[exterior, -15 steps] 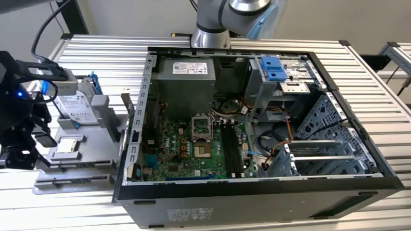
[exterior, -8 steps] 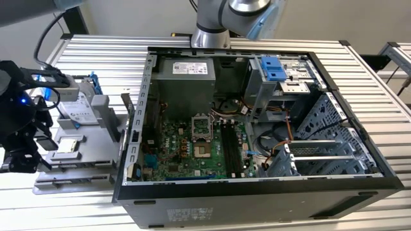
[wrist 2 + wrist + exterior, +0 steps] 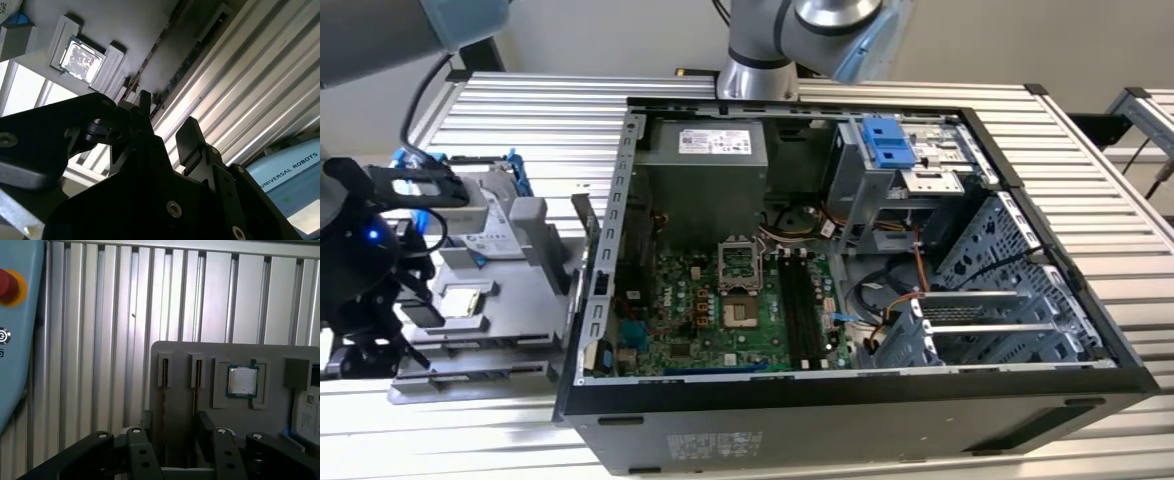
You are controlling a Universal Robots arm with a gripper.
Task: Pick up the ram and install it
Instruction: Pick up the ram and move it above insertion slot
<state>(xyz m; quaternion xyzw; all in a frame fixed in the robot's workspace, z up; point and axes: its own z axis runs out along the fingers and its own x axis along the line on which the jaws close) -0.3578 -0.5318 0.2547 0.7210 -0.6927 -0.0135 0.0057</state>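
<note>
The ram (image 3: 164,399) is a thin dark stick standing on edge in a slot of the grey parts tray (image 3: 185,352). In the second wrist view the ram (image 3: 149,61) is a dark line along the tray. My gripper (image 3: 175,417) hangs open just over the slotted end of the tray, holding nothing, one finger on either side of the slots. It is also seen open from above (image 3: 166,112). In the exterior view the gripper (image 3: 384,335) is at the tray's (image 3: 540,335) near left end, far from the motherboard's memory slots (image 3: 801,310).
A small square chip (image 3: 242,381) sits in the tray's recess beside the slots, and a hard drive in a blue frame (image 3: 467,215) lies further along. The open computer case (image 3: 854,400) stands on the exterior view's right of the tray. A pendant with a red button (image 3: 7,287) lies near the tray.
</note>
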